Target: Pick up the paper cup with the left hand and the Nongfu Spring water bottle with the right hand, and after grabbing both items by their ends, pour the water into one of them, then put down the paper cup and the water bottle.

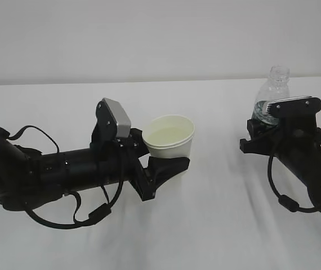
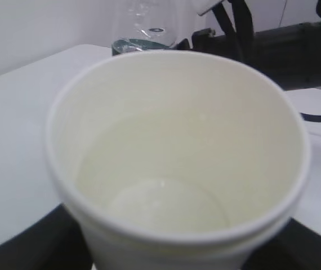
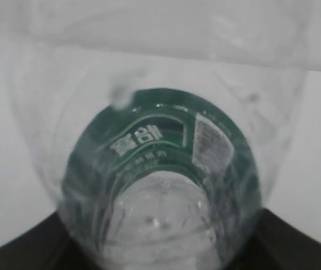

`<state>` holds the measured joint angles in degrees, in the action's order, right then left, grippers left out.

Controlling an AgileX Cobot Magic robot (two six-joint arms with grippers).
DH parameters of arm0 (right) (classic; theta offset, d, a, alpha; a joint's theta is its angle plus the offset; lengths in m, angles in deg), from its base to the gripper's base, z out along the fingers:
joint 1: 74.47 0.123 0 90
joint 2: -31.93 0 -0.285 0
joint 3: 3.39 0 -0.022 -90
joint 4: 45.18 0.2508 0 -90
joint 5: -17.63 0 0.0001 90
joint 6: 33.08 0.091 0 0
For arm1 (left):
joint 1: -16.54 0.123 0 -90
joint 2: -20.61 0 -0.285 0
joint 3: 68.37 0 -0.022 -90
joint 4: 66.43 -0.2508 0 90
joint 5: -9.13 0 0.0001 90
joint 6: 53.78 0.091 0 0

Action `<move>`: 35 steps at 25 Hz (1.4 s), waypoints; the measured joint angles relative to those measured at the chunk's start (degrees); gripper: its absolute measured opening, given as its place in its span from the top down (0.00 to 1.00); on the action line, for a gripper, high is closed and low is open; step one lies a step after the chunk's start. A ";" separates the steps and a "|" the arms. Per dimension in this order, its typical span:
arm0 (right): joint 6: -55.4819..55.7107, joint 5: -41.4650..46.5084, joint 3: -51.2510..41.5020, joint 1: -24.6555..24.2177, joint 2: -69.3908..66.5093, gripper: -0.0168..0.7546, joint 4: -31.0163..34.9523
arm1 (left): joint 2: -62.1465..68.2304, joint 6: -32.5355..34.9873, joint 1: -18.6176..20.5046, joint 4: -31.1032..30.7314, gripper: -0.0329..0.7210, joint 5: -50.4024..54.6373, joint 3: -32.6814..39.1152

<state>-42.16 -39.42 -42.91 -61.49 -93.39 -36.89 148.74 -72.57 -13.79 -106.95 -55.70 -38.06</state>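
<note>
White paper cup in one arm, clear bottle in the other, both upright over the white counter (image 1: pixel 217 225).

On the left, the black left hand (image 1: pixel 161 169) has its fingers clamped around the lower part of the small white paper cup (image 1: pixel 170 140), whose cream inside looks to hold pale liquid. On the right, well apart from it, the right hand (image 1: pixel 267 126) has its fingers closed on the body of the clear ribbed Nongfu Spring water bottle (image 1: pixel 273 93), green label band low and open neck up; how much water is left in it I cannot tell. The risk now is in setting them down: the thin cup could buckle or tip if the fingers release before its base sits flat, and the uncapped bottle would spill if it lands tilted.
</note>
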 joint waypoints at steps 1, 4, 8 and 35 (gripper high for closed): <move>0.00 0.00 0.00 0.00 0.00 0.43 0.00 | 0.00 0.00 0.00 0.99 0.32 0.00 0.00; 0.00 0.00 0.00 0.00 0.00 0.43 0.00 | 0.00 0.00 0.00 3.50 0.32 0.00 0.00; 0.00 0.00 0.00 0.00 -0.09 0.43 0.00 | 0.00 0.23 0.00 5.82 0.32 0.73 0.00; 0.00 -0.22 0.00 0.00 -0.09 0.43 0.00 | 0.00 0.69 11.84 6.89 0.32 2.68 0.00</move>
<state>-42.16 -39.64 -42.91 -61.49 -93.48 -36.89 148.74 -71.88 -1.95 -100.06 -53.02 -38.06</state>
